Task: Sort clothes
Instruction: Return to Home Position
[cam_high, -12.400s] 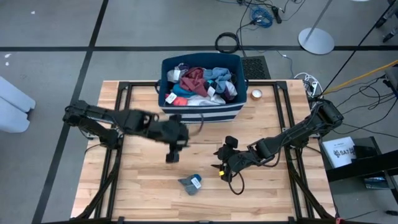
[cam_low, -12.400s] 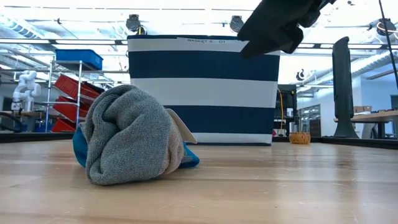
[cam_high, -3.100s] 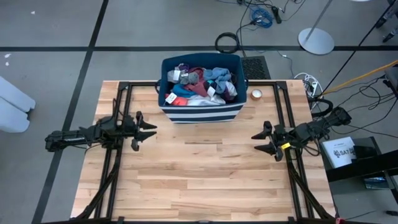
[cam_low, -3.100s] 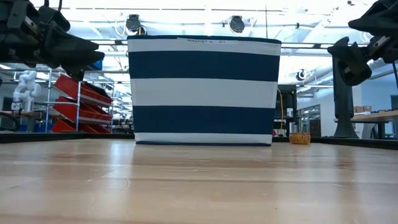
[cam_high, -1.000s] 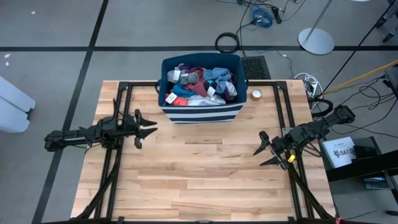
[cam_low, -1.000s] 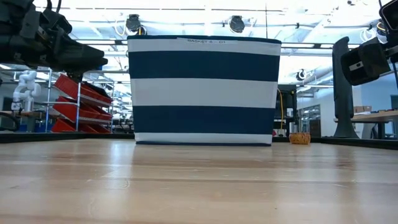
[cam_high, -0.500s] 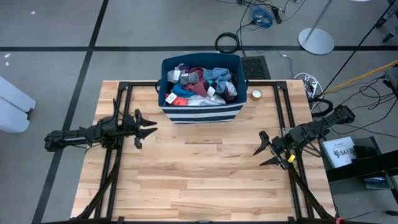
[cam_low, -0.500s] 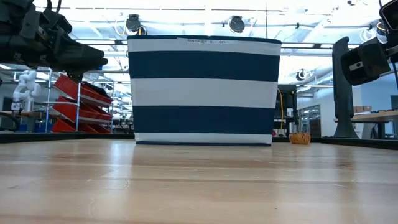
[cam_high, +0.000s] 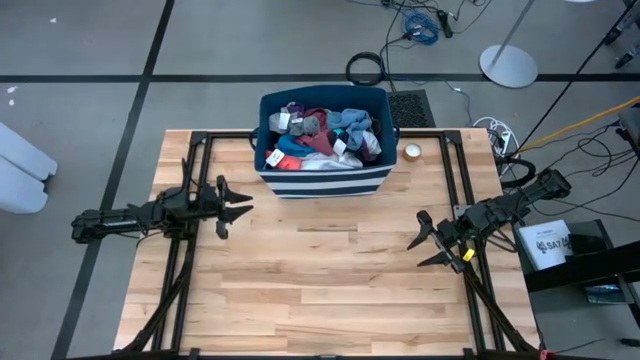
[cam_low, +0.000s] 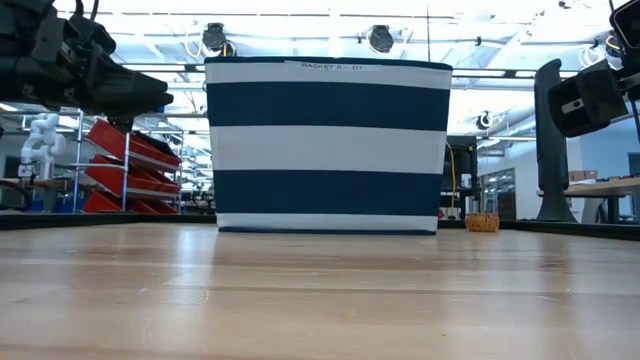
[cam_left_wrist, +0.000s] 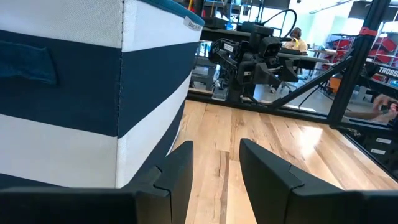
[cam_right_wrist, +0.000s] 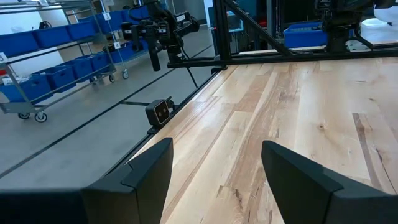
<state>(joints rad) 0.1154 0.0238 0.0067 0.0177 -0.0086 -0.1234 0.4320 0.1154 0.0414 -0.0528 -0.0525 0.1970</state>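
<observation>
The clothes (cam_high: 322, 134), a heap of maroon, red-orange, blue, white and grey pieces, lie inside the navy bin with white stripes (cam_high: 322, 180) at the table's far middle. My left gripper (cam_high: 243, 203) is open and empty above the table's left side, level, pointing toward the right edge; its fingers (cam_left_wrist: 180, 165) stand just in front of the bin's near corner (cam_left_wrist: 121, 93). My right gripper (cam_high: 421, 242) is open and empty above the table's right side, pointing toward the left edge.
A small round tape roll (cam_high: 412, 152) lies on the table right of the bin. Black frame rails (cam_high: 190, 260) run along the table's left and right sides. The bare wooden tabletop (cam_high: 320, 270) stretches between the two arms and toward the near edge.
</observation>
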